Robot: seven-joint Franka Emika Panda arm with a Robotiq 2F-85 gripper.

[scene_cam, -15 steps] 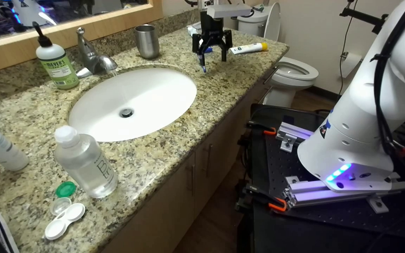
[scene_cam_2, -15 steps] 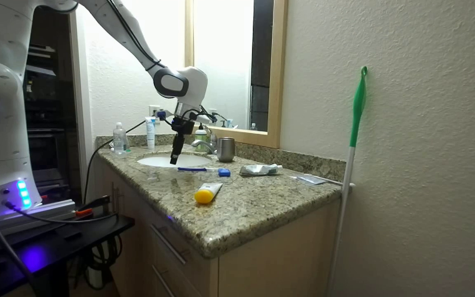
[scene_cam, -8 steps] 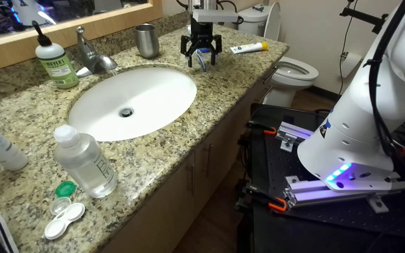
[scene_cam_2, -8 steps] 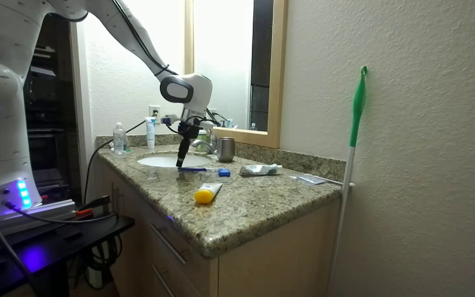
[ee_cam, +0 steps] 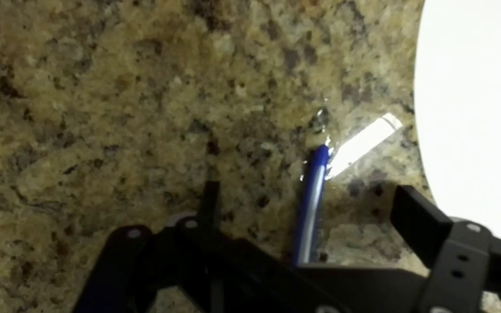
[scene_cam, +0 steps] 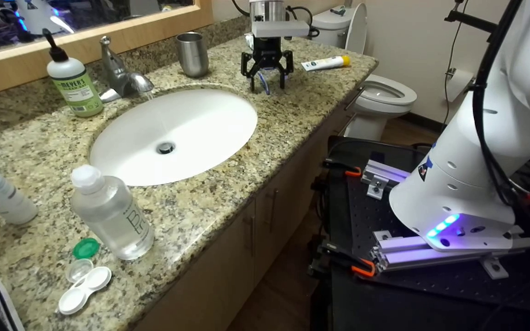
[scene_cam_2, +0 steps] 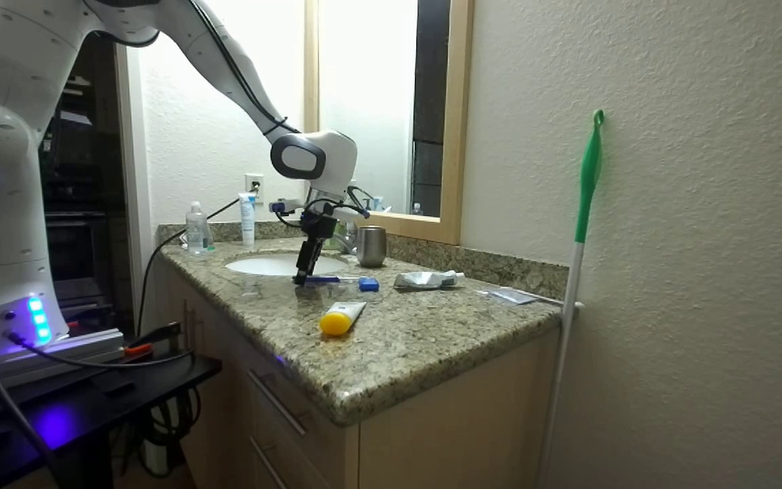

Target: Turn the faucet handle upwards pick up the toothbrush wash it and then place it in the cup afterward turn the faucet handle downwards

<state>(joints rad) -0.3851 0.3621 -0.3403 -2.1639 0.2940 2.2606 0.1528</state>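
Gripper [ee_cam: 308, 189], jaws spread wide, straddles the toothbrush [ee_cam: 311, 208]; a secure pick-up calls for centring it, reaching low, then closing slowly and squarely

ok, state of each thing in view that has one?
fingers: open, either side of the toothbrush, not gripping
toothbrush: lying on the counter
faucet handle: up
faucet: appears to be running
cup: upright, contents unclear
soap bottle: upright
clear bottle: upright, capped
white tube: upright
yellow-capped tube: lying down, capped
drain stopper: can't tell
lens case: open or shut unclear
toilet lid: raised
base light: lit blue
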